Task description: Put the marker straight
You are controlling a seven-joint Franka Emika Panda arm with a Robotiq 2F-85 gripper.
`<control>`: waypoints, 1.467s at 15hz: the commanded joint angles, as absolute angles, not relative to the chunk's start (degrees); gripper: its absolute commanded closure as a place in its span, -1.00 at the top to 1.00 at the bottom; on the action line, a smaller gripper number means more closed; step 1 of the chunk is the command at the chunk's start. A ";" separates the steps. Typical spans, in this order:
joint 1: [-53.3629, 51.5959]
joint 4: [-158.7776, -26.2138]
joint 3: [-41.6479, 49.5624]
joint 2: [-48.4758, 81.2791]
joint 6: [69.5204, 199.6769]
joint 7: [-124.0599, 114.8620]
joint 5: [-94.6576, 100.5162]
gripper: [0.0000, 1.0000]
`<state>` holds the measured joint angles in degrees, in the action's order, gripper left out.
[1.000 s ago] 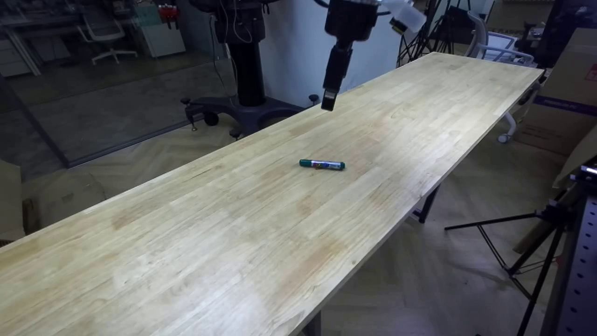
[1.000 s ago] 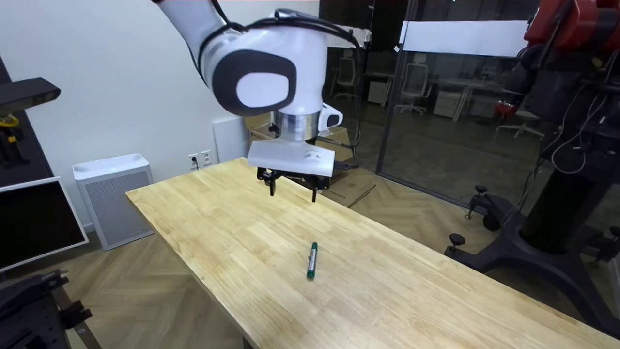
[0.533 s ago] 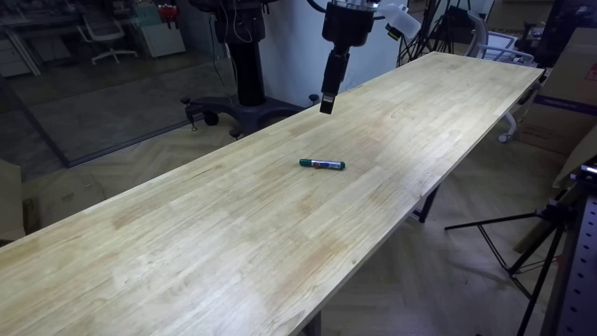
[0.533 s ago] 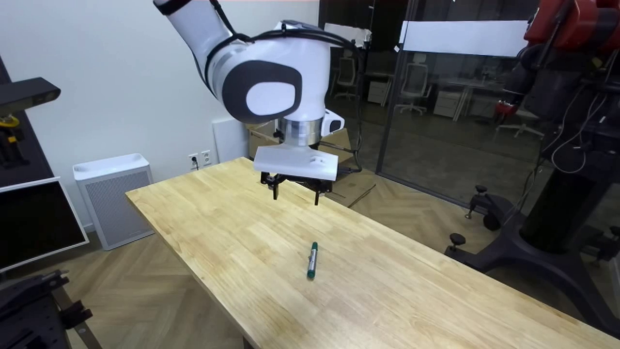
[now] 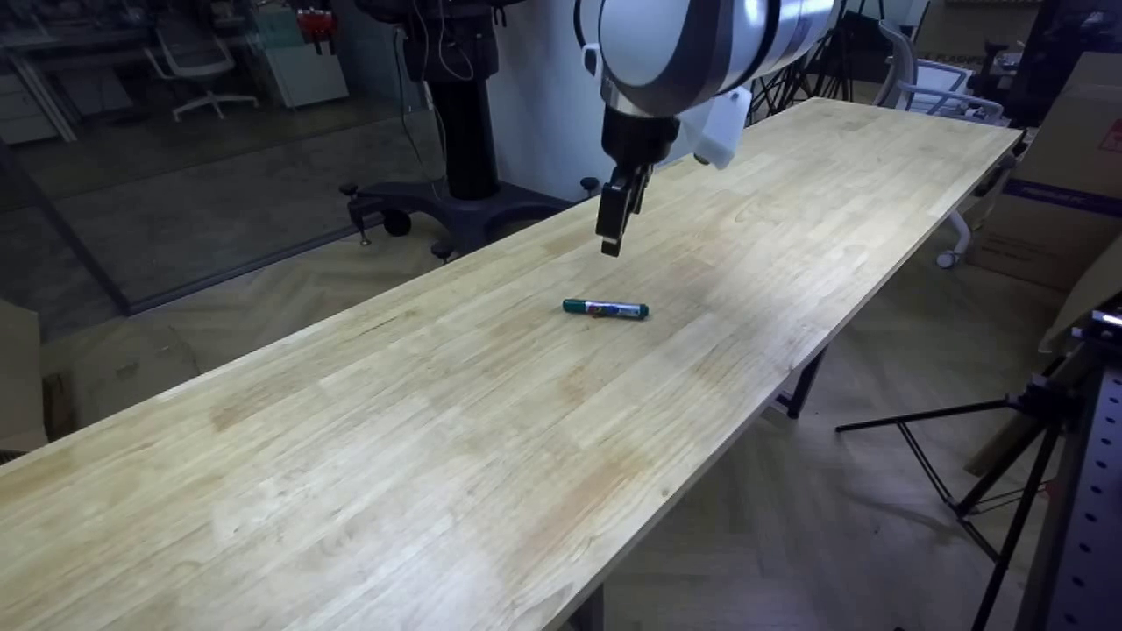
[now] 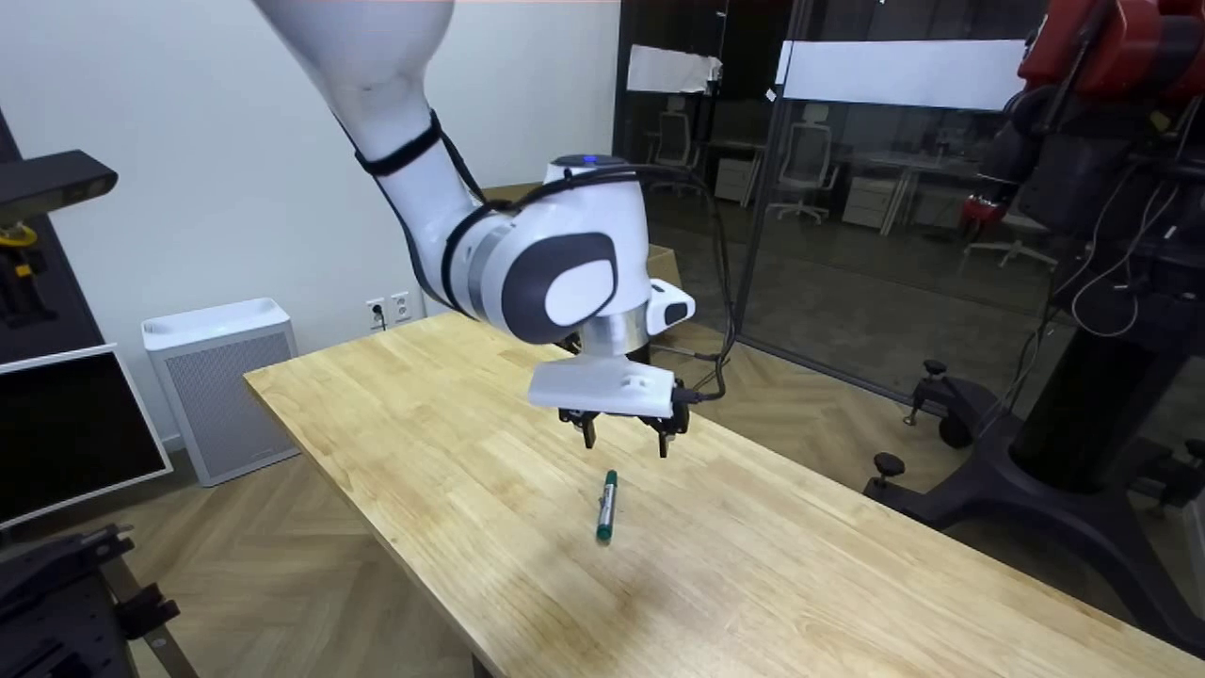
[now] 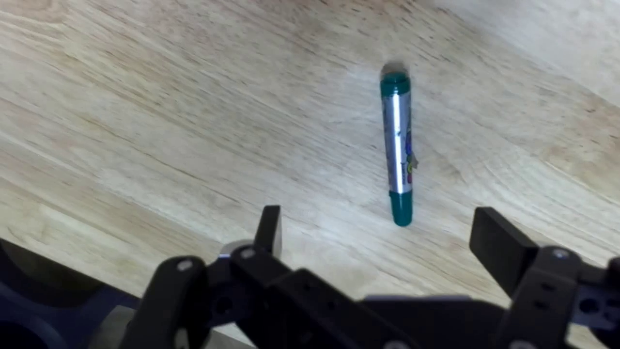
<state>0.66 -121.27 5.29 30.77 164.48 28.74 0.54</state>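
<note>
The marker has a silver label and green ends. It lies flat across the long wooden table [image 5: 394, 456] in both exterior views [image 5: 607, 308] [image 6: 607, 507]. In the wrist view the marker [image 7: 398, 140] runs nearly top to bottom, right of the middle. My gripper [image 6: 626, 449] is open and empty, above the table and a little off the marker, towards the far edge. In the wrist view the gripper [image 7: 378, 209] has its jaws wide apart, and the marker's lower green end shows between the fingertips, beyond and below them. Nothing hides the marker.
A table edge runs just past the gripper, with a dark wheeled stand [image 5: 465, 206] on the floor beyond. A tripod [image 5: 990, 464] stands off the opposite edge. A white box-shaped appliance [image 6: 226, 386] stands near the table's end.
The arm has come down and forward, bringing the open gripper closer to the marker, with most of the motion in the last half second. The marker has not moved.
</note>
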 commanded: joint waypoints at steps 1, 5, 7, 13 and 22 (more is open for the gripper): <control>0.14 -113.03 5.94 38.52 162.39 20.02 6.29 1.00; 3.15 -107.03 1.99 43.64 158.25 20.36 6.33 1.00; 4.42 -104.45 -0.21 45.56 155.76 21.44 5.77 1.00; 6.20 -99.89 -3.33 49.02 151.58 22.08 5.14 1.00; 7.13 -99.47 -3.55 49.89 150.87 21.96 5.11 -0.50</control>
